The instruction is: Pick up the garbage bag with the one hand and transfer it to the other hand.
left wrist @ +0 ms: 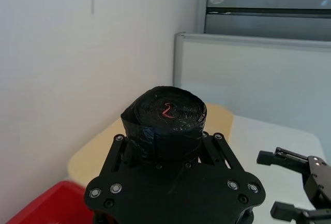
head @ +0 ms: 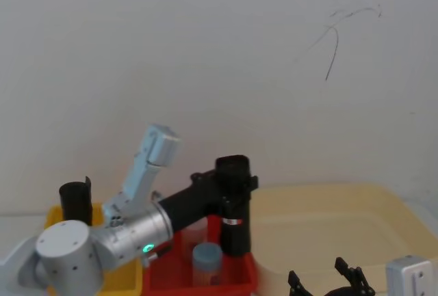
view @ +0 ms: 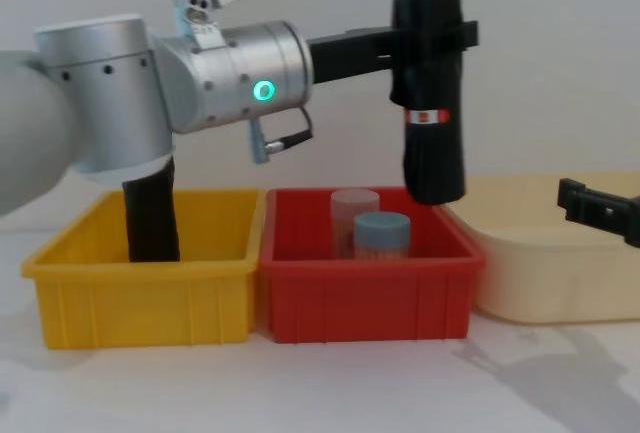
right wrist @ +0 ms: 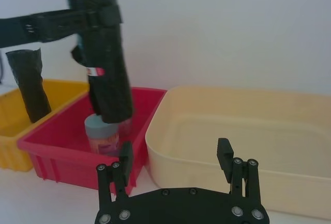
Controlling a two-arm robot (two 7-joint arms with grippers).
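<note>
Looking at the chest view, we've got the garbage bag (view: 432, 153) in the upper right-centre of the frame. It's a fat black cylinder of crinkly, slightly glossy plastic film with a thin red-and-white band round its middle. The left gripper (view: 437, 33) is matte black with two flat fingers, on a smooth silver cylindrical wrist with a green glowing ring (view: 264, 91). It's clamped tight round the upper part of the bag, which hangs roughly upright with its lower end over the right side of the red bin (view: 365, 298). We can't tell if that end touches anything. In the left wrist view the top of the bag shows as a tight spiral of wound film with a bit of red at the centre. The right gripper (right wrist: 175, 154) sits at the bottom middle of its own wrist view, fingers spread wide apart with nothing between them, well apart from the bag. Counting up, we get two black rolls: the banded one, plus a plain black roll (view: 150, 218) standing in the yellow bin (view: 130, 298) at lower left. There are three open plastic containers in a row, namely the yellow and red thick-rimmed crates and a smooth, rounded cream tub (view: 540, 288) at right. Two small round jars stand in the red bin, a clear jar (view: 353, 208) and a blue-lidded jar (view: 383, 228).
</note>
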